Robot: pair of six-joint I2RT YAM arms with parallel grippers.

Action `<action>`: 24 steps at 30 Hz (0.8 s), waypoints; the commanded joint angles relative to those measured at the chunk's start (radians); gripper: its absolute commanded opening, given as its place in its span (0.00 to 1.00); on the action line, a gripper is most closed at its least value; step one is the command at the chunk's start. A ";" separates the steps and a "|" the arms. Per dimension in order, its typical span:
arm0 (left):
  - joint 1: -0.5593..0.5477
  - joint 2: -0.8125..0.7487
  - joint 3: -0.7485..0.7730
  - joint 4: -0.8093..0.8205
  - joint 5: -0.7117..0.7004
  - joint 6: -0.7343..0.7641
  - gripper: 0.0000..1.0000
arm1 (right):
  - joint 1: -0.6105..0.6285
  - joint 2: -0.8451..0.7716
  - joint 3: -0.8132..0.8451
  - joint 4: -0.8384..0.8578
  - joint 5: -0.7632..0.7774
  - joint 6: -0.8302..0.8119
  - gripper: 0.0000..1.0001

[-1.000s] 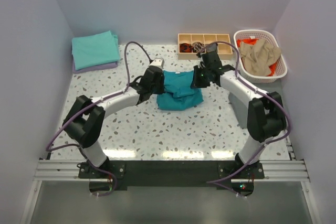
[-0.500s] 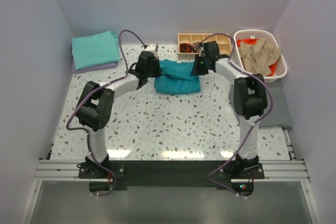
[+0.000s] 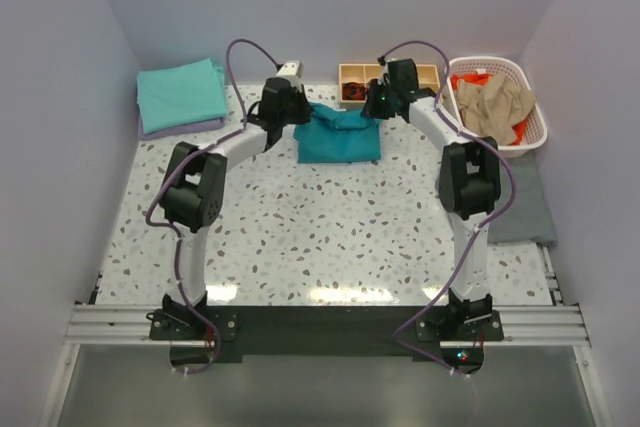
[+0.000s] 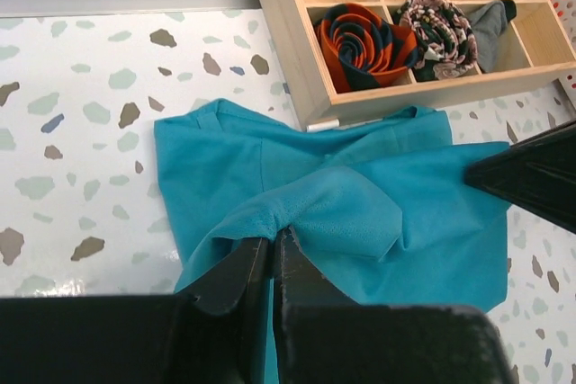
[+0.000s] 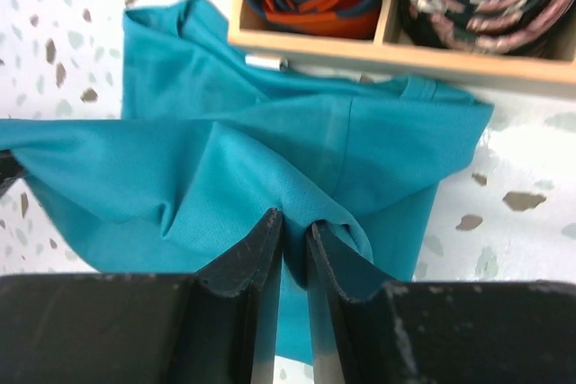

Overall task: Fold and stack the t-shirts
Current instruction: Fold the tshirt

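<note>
The speckled table [image 3: 300,237] lay pale beneath me. Over the last second I had carried the whole teal t-shirt [image 4: 360,213] away from my bases, holding it by a pinched-up fold. It sat bunched under and just ahead of both claws, touching the wooden tray [image 4: 297,69] beyond them. My left claw [image 4: 273,245] pinched a fold tight, and my right claw [image 5: 295,222] held cloth between nearly closed jaws. I judged this fold almost finished.

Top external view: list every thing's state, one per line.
Deep teal fabric t-shirt: partly folded, a fold pinched up.
Left gripper: shut on that t-shirt.
Right gripper: shut on it too.
Aqua-green folded t-shirt: stacked on lavender t-shirt.
Tan t-shirt: crumpled in white plastic lattice basket.
</note>
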 commanded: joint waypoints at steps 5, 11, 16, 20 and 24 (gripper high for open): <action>0.054 0.171 0.172 0.052 0.114 -0.012 0.10 | -0.024 0.110 0.221 -0.006 0.102 -0.034 0.22; 0.091 0.305 0.294 0.061 0.238 -0.094 0.40 | -0.035 0.186 0.293 -0.014 0.148 -0.023 0.31; 0.106 0.282 0.280 0.052 0.157 -0.078 0.85 | -0.033 0.083 0.119 0.115 0.139 -0.023 0.46; 0.118 0.135 0.170 0.104 0.034 -0.015 1.00 | -0.035 -0.013 0.022 0.143 0.125 -0.038 0.48; 0.126 0.044 0.102 0.090 -0.007 0.023 1.00 | -0.035 -0.096 -0.066 0.152 0.082 -0.043 0.48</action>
